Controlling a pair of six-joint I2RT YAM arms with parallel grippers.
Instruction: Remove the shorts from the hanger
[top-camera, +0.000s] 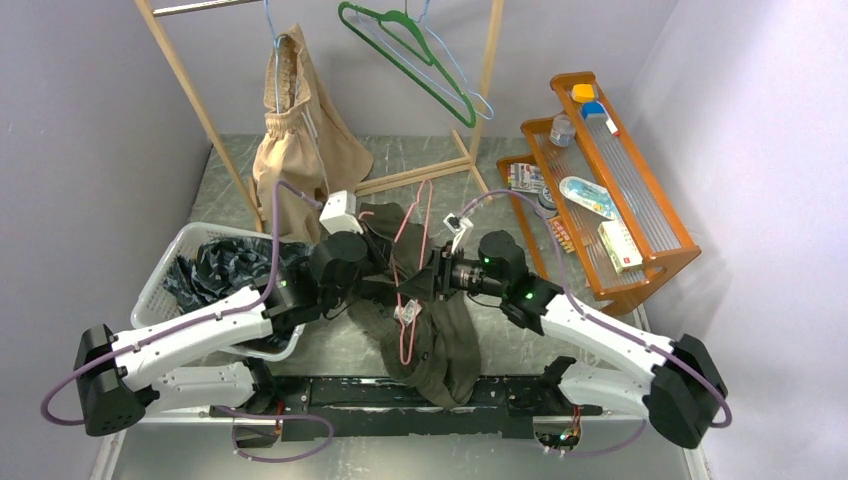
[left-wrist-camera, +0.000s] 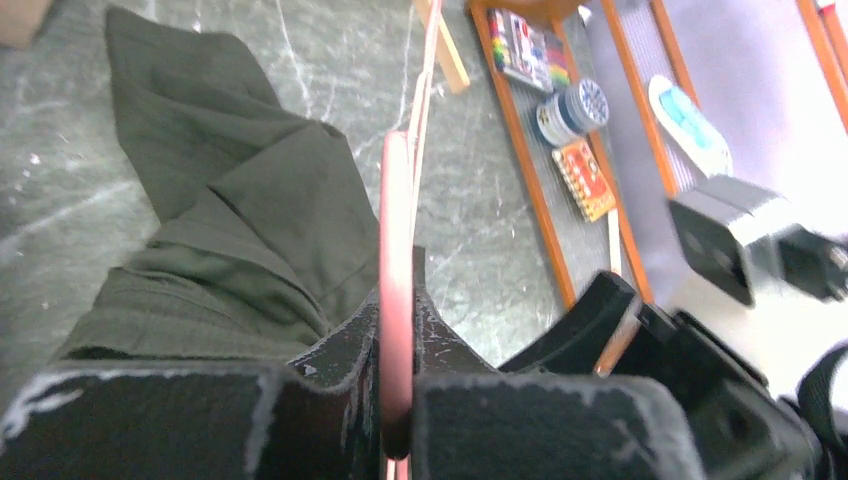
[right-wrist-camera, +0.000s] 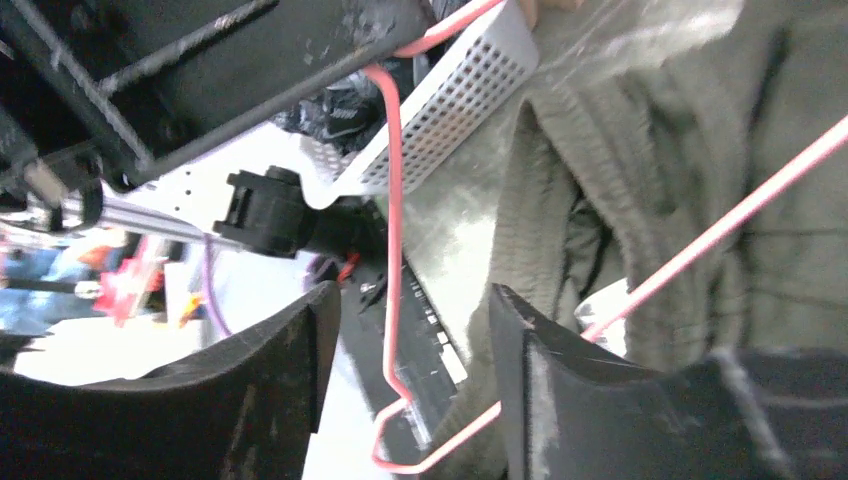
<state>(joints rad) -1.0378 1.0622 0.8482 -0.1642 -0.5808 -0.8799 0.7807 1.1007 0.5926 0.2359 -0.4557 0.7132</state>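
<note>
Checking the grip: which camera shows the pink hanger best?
The top view: most of the pink hanger shows, lying over the olive shorts. The left wrist view shows it edge-on, pinched by the left gripper. The right wrist view shows only bent stretches of wire.

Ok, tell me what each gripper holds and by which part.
The left gripper is shut on the pink hanger, pinching its wire frame. The right gripper is open and holds nothing; the wire only passes between its jaws.

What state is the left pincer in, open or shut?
Shut on the pink hanger: in the left wrist view, the left pincer has its fingers pressing the hanger's wire from both sides, no gap showing.
</note>
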